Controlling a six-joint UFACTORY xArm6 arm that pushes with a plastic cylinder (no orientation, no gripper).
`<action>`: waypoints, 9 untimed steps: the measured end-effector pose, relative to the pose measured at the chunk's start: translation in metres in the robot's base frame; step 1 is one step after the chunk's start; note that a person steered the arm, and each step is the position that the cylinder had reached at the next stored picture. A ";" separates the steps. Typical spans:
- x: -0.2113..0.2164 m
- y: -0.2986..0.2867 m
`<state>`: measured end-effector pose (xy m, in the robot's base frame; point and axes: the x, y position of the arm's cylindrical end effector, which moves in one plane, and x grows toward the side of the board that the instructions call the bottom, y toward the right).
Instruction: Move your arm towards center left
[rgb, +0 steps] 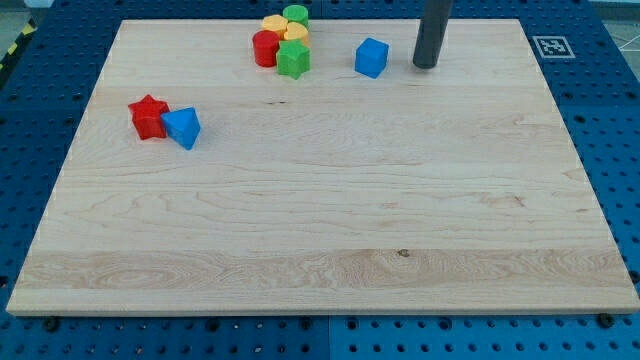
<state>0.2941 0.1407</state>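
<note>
Trouble lies between my tip (425, 66), bare and touching nothing near the view's top right, and the board's centre left. Steer high, or you'll clip the blue cube (371, 57), then the red star (148, 116) and blue triangular block (182, 127).

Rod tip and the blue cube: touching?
Apart. The camera view shows bare board between my tip and the blue cube, which sits to the tip's left.

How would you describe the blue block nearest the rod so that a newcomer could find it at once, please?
Start at the wooden board and follow its top edge to my tip. Just to the view's left of my tip, apart from it, sits the blue cube. It stands alone, unlike the blue triangular block, which touches the red star at the left.
</note>
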 end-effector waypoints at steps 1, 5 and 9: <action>-0.003 -0.045; -0.011 -0.064; 0.053 -0.317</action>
<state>0.3470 -0.1759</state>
